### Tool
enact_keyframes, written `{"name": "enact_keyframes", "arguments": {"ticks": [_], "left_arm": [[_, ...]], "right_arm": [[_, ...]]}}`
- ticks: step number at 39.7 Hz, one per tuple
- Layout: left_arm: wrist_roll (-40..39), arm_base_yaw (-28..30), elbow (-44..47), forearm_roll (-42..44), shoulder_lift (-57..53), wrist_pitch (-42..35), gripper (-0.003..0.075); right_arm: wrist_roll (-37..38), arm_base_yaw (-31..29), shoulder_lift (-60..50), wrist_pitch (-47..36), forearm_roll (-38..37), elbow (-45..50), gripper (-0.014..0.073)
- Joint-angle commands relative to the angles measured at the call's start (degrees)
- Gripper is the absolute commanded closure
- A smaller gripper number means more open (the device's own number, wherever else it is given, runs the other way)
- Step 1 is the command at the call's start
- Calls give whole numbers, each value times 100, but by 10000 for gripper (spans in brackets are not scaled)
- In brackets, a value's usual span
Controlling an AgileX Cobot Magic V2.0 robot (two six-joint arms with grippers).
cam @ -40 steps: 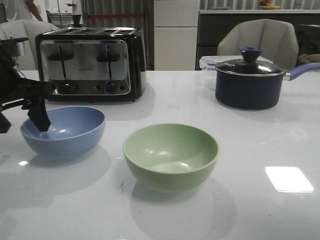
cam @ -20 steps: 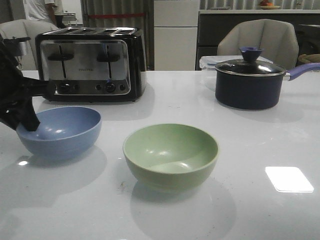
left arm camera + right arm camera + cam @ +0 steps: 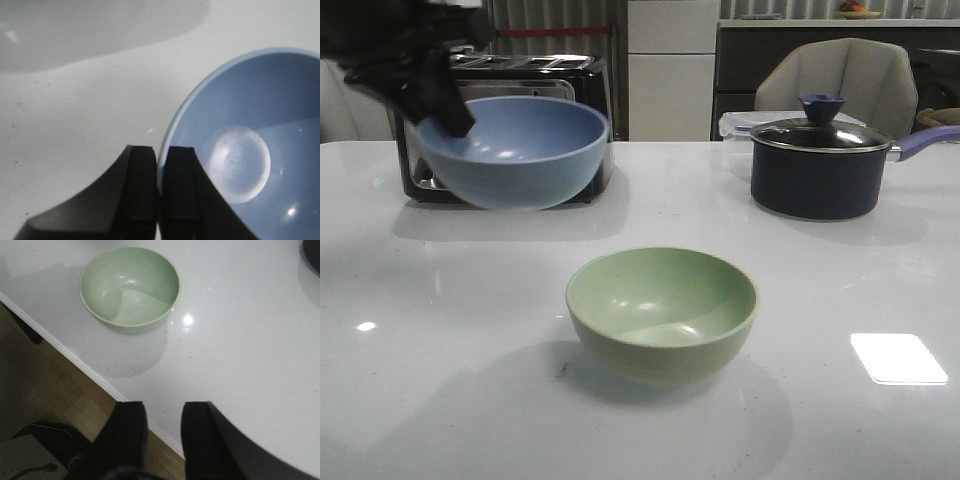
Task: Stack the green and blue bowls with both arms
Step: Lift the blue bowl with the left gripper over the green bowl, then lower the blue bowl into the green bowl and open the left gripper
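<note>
Above table, left tool [image 3: 160, 192] clamped on blue bowl [image 3: 515, 150] rim; right tool [image 3: 162, 432] apart

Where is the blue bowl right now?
In the front view the blue bowl is up in the air on the left, held by its rim in the left gripper, in front of the toaster.

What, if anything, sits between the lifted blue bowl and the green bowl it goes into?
Nothing visible. The left end effector holds the matte dusty-blue round bowl above the table; only bare white tabletop lies between it and the empty pale sage-green bowl.
</note>
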Motion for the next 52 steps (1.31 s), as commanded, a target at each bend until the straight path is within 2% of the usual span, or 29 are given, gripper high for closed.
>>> {"name": "enact_keyframes", "arguments": {"ticks": [1,8,14,37,39,42,45,52], "left_arm": [[7,-411,-509,-98,-298,59,627],[7,-1056,-657,-98,-260,-218,627],[7,-1351,-657,-98,1,-243,627],[7,-1460,-657,-229,1152,-195,624],[7,-1460,-657,-229,1189,-195,582],[7,-1460,-657,-242,1189,-180,420],[7,-1460,-660,-231,1139,-103,316],[7,-1446,-660,85,688,5,319]], "right_arm": [[-59,-2,-5,-360,35,-155,265],[-59,-2,-5,-360,35,-155,265],[-59,-2,-5,-360,35,-155,265],[-59,-2,-5,-360,35,-155,265],[-59,-2,-5,-360,35,-155,265],[-59,-2,-5,-360,35,-155,265],[-59,-2,-5,-360,35,-155,265],[-59,-2,-5,-360,35,-155,265]]}}
